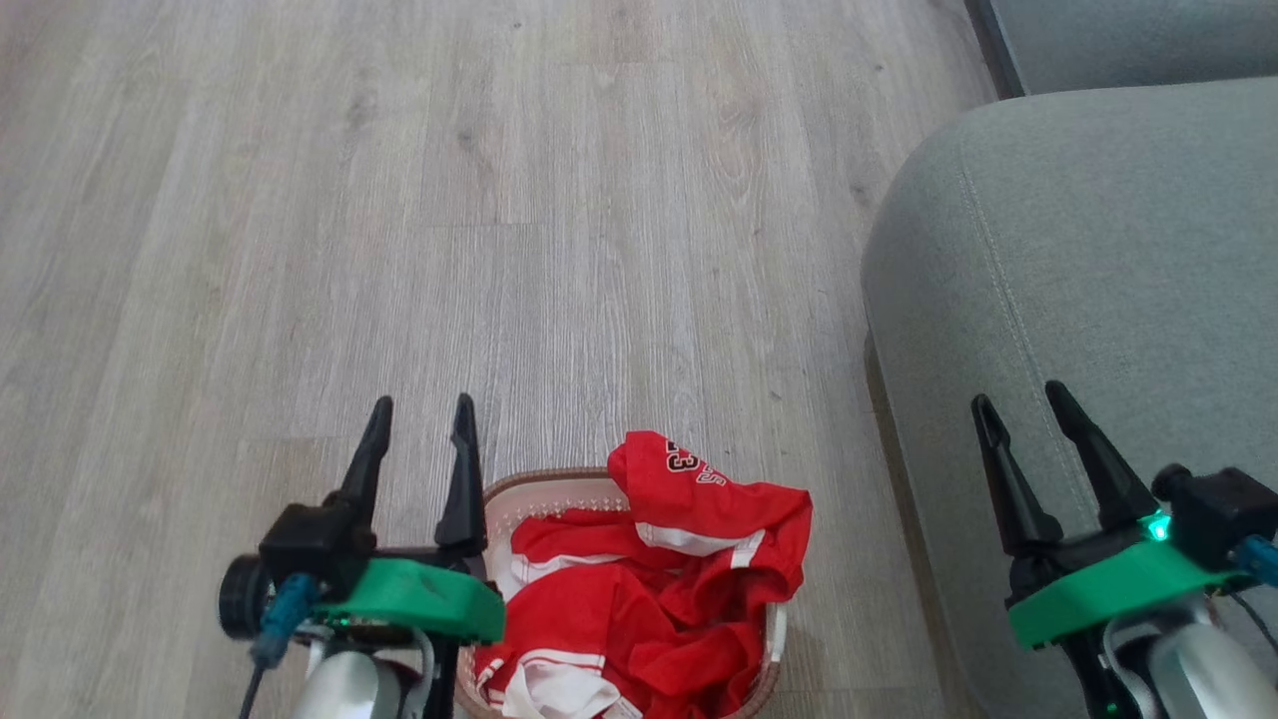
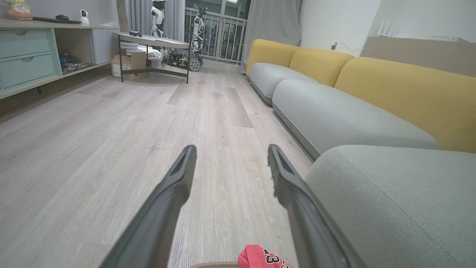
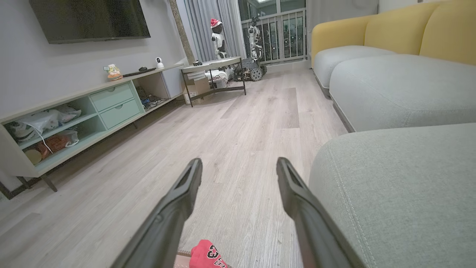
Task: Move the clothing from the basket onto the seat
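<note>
1. Where the basket [image 1: 559, 486] stands on the floor [image 1: 399, 200] at the near edge of the head view, the clothing [image 1: 649, 589] is heaped inside it: red fabric with white trim, one fold (black digits on it) draped over the far-right rim.
2. The seat [image 1: 1098, 250], grey-green, is to the right of the basket, near it but apart.
3. Left gripper [image 1: 422, 401]: fingers spread wide, holding nothing, just left of the basket, tips pointing far.
4. Right gripper [image 1: 1017, 392]: fingers spread wide, holding nothing, over the seat's near-left part.
5. The floor is pale wood plank, running far and left.
</note>
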Available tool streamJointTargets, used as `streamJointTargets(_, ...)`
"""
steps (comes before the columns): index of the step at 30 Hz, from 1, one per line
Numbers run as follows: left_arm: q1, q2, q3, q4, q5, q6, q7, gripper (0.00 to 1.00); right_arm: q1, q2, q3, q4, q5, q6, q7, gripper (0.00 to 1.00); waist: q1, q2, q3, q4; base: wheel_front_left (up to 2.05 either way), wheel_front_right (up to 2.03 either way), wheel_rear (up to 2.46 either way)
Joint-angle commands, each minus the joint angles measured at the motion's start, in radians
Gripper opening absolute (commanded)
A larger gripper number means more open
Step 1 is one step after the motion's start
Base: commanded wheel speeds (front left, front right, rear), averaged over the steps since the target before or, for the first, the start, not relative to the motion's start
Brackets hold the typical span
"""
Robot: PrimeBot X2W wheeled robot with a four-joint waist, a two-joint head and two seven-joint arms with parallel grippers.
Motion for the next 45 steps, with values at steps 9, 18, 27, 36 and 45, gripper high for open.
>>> streamJointTargets(9, -0.054, 0.010, 0.007, -0.049, 0.086, 0.024, -0.030, 1.00, -0.049, -0.037, 0.026, -0.056, -0.074, 0.000, -0.032, 1.00, 0.0000, 0.0000, 0.006, -0.002, 0.00, 0.00, 0.00)
streamJointTargets(18, -0.058, 0.010, 0.001, -0.046, 0.083, 0.031, -0.030, 1.00, -0.054, -0.042, 0.024, -0.060, -0.069, 0.000, -0.032, 1.00, 0.0000, 0.0000, 0.024, -0.008, 0.00, 0.00, 0.00)
streamJointTargets(27, -0.078, 0.010, -0.020, -0.036, 0.075, 0.046, -0.030, 1.00, -0.070, -0.060, 0.022, -0.074, -0.055, 0.000, -0.032, 1.00, 0.0000, 0.0000, 0.068, -0.028, 0.00, 0.00, 0.00)
streamJointTargets(36, -0.116, 0.010, -0.056, -0.003, 0.056, 0.067, -0.030, 1.00, -0.096, -0.084, 0.017, -0.091, -0.029, 0.000, -0.032, 1.00, 0.0000, 0.0000, 0.144, -0.062, 0.00, 0.00, 0.00)
streamJointTargets(45, -0.178, 0.010, -0.109, 0.067, 0.030, 0.096, -0.030, 1.00, -0.136, -0.116, 0.008, -0.112, 0.000, 0.000, -0.032, 1.00, 0.0000, 0.0000, 0.233, -0.097, 0.00, 0.00, 0.00)
